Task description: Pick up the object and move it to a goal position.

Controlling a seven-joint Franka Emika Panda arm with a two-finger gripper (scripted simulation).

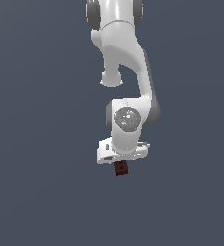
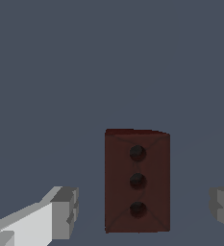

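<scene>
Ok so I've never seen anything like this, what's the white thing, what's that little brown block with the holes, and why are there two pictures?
The white thing is a robot arm drawn by a computer simulation. One picture is from a camera off the arm, showing part of the arm reaching down over a plain grey surface. The other is from a camera on the arm's wrist, looking down past its two-fingered gripper. The dark red-brown block with three holes is the object it should pick up and move. The grey fingers stand apart on either side of the block with gaps between, so nothing is held yet.
</scene>
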